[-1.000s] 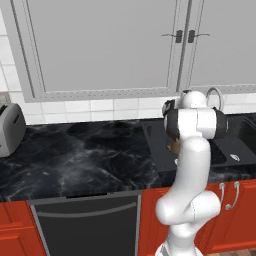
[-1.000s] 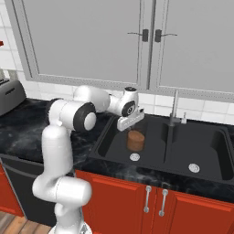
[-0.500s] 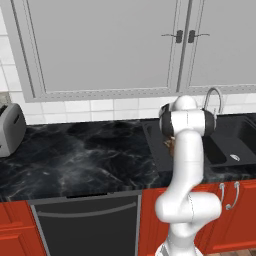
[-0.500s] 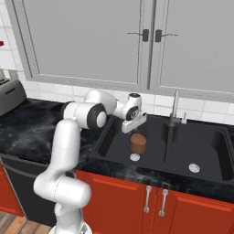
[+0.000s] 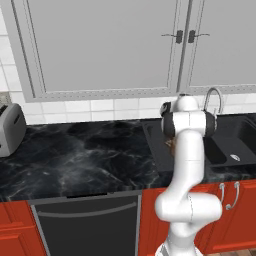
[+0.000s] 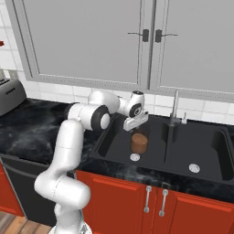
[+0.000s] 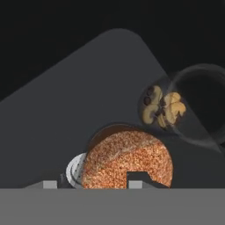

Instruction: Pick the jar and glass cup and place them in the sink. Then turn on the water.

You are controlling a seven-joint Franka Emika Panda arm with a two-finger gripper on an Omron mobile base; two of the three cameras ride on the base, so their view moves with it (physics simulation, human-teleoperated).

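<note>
Since the earlier frames the arm has been swung further over the sink (image 6: 215,137), and the gripper (image 6: 135,122) has been lifted slightly clear of the jar (image 6: 139,143), which has shifted a little to the right and toward the front. In the right base view the jar is seen upright on the floor of the left basin, just beyond the round drain (image 6: 135,157), with the gripper hanging directly above it at twelve o'clock and a gap visible between the two. The jaws are seen released, nothing being held between them.

In the hand view the speckled tan top of the jar (image 7: 127,158) is seen from above, overlapping the pale ring of the drain (image 7: 74,170) at its nine o'clock. At about one o'clock from the jar a translucent cylinder, the glass cup (image 7: 189,105), is seen standing upright on the basin floor, its open mouth facing up and something yellow and dark showing through its base; it is near the jar, but whether the two touch cannot be told.

The chrome tap (image 6: 174,106) is seen at the back rim, at two o'clock from the jar. In the left base view the gripper is hidden behind the arm.
</note>
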